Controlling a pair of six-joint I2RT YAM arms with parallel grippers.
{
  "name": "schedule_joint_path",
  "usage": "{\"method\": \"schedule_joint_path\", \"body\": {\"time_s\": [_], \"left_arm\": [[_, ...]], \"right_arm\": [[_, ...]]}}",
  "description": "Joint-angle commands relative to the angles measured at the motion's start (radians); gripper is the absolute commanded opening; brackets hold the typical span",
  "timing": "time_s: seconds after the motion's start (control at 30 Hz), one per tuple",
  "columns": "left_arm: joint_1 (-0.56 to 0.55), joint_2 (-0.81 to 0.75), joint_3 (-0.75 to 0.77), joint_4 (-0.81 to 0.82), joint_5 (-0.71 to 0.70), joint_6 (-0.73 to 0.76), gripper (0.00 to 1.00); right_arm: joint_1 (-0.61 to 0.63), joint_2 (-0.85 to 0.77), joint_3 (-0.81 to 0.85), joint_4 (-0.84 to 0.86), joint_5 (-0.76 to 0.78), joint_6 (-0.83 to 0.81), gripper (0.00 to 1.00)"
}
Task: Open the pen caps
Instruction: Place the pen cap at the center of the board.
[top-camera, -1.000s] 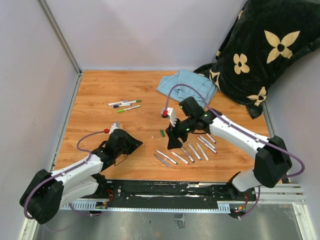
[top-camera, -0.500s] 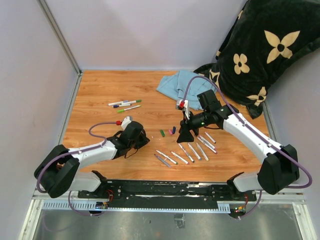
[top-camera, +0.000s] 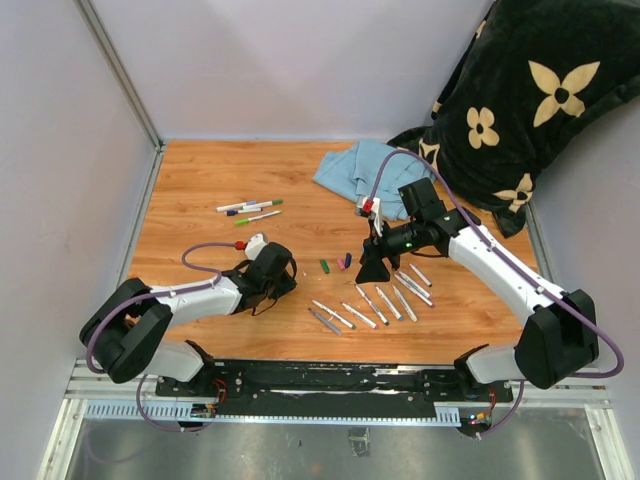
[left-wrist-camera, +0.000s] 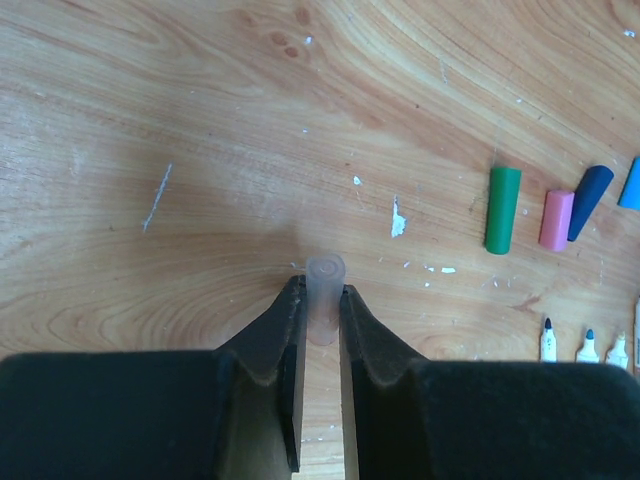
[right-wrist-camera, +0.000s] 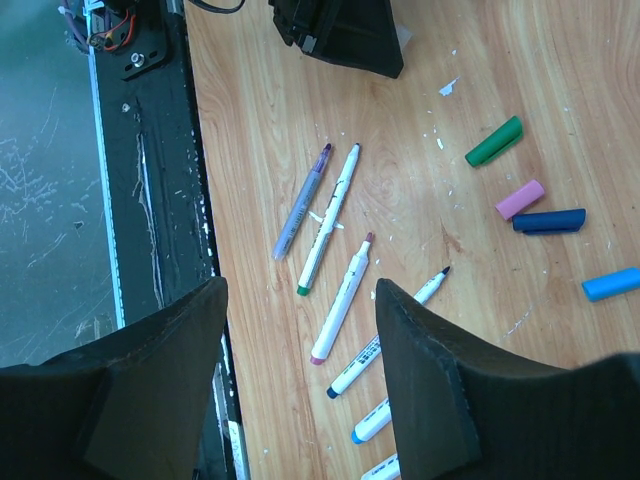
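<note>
Wooden tabletop (top-camera: 200, 170) was cluttered. Left gripper (left-wrist-camera: 320, 296) was pinched on a pale cap (left-wrist-camera: 325, 272); right gripper (right-wrist-camera: 300, 290) hung spread apart over bare markers (right-wrist-camera: 330, 215). I'd have set that cap down low by the loose caps (left-wrist-camera: 503, 208) at two o'clock, not flung it.

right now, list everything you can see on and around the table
loose pen caps: four, green, pink, dark blue, light blue, mid-table
translucent cap: one, whitish, pinched in the left gripper
uncapped markers: about eight, white barrels, row near the front
capped markers: about four, white barrels, far left
cloth: one, light blue, crumpled at the back
blanket: one, black with cream flowers, back right corner
table: one, wood
left gripper: shut on the translucent cap
right gripper: open, above the uncapped markers
</note>
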Motion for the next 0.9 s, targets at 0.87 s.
{"method": "schedule_joint_path", "body": {"time_s": [0.87], "left_arm": [[-0.008, -0.12, 0.053, -0.065, -0.133, 0.092, 0.43]], "right_arm": [[-0.057, -0.04, -0.013, -0.022, -0.057, -0.017, 0.63]]}}
